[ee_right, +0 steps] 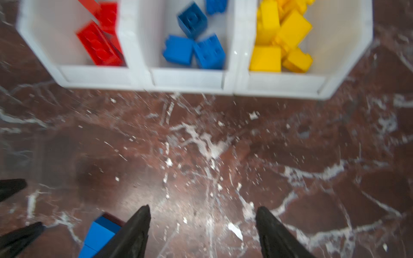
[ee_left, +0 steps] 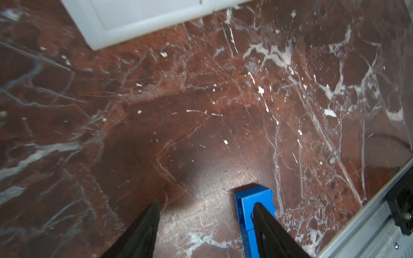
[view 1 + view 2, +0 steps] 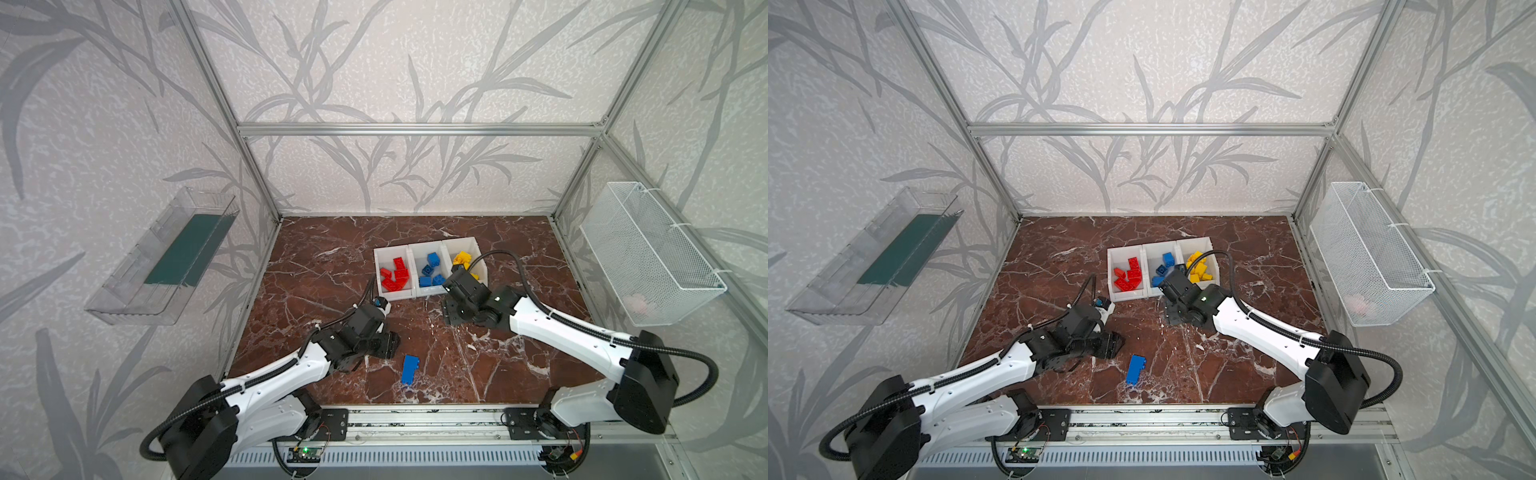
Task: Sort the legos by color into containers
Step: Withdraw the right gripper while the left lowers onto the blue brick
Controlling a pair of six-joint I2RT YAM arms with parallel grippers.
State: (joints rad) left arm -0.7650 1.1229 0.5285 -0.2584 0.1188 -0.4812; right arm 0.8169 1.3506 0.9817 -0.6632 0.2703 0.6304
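One blue brick (image 3: 410, 369) is seen lying flat near the front edge of the table (image 3: 498, 374), well apart from the bins; it is the only loose piece to be found in both top views. The left gripper (image 2: 206, 204) is held just to its far left, jaws parted and nothing between them. In the left wrist view the brick is partly covered by one finger (image 2: 268, 227) and is not centred in the gap.

Farther back and to the right, the right gripper (image 1: 202, 207) is poised over bare table just in front of the bins, its jaws also parted and empty.

Beyond it the three white bins are set side by side: the red bin (image 1: 96, 76) on the left, the blue bin (image 1: 187, 78) in the middle and the yellow bin (image 1: 286, 82) on the right, each filled with its own colour.

The sort is judged to be nearly done, with the last pick still to be made. Next, the left gripper would have to be shifted so that the brick is straddled, closed across its narrow sides, then carried to the middle bin.
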